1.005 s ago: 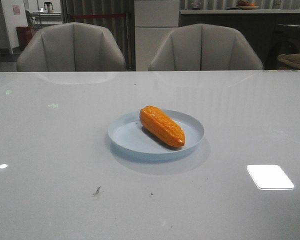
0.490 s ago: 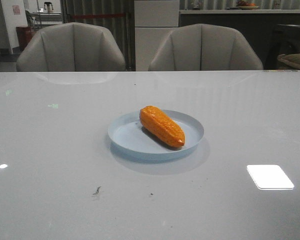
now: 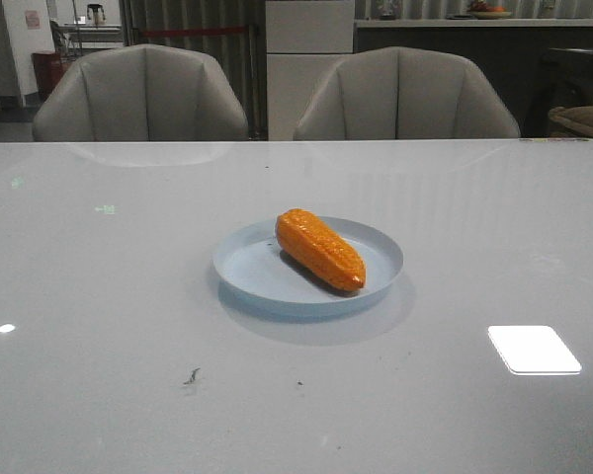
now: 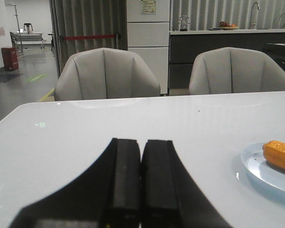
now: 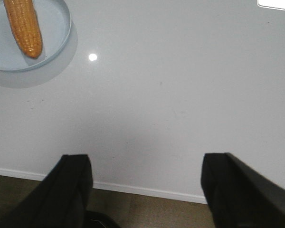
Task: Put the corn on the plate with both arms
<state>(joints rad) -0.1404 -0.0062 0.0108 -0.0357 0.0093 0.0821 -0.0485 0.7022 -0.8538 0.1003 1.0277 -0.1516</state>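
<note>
The orange corn [image 3: 320,249] lies on the pale blue plate [image 3: 247,269] near the middle of the white table, its tapered end toward the front right. Neither gripper shows in the front view. In the left wrist view my left gripper [image 4: 142,142] is shut and empty, well above the table, with the plate [image 4: 256,166] and corn [image 4: 280,155] well off to its right. In the right wrist view my right gripper [image 5: 147,159] is open and empty above the table's near edge, far from the plate [image 5: 57,28] and corn [image 5: 24,26].
Two grey chairs [image 3: 143,94] [image 3: 405,94] stand behind the table's far edge. A bright light reflection [image 3: 534,349] lies on the table at front right. The table's near edge and brown floor [image 5: 147,209] show below the right gripper.
</note>
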